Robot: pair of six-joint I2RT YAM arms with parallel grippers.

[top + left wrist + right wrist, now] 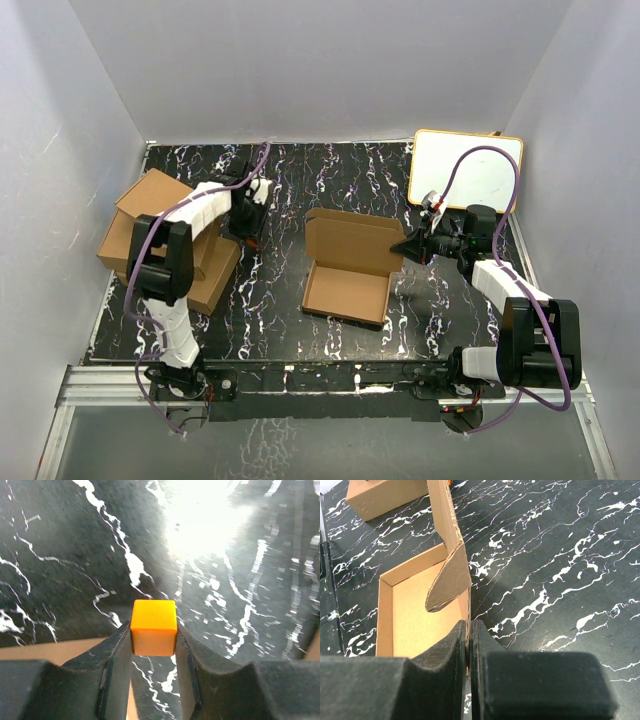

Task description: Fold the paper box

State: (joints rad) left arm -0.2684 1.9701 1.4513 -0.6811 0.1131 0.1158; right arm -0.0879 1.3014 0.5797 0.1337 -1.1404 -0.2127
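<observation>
Fingers pressed shut, the right gripper (408, 245) sits at the paper box (345, 292) by its side flap (451, 577) — unbraced, the box may skid, since the left gripper (248, 232) pinches an orange block (153, 627).

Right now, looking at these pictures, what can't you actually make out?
- Top view: the left gripper's tips are hidden under its own wrist. The orange cube can barely be picked out there and shows clearly only in the left wrist view.
- Right wrist view: whether the right gripper pinches the paper box's wall. Its own fingers cover the spot.
- Left wrist view: a tan strip, cut off by the gripper. Too little shows to name it.
</observation>
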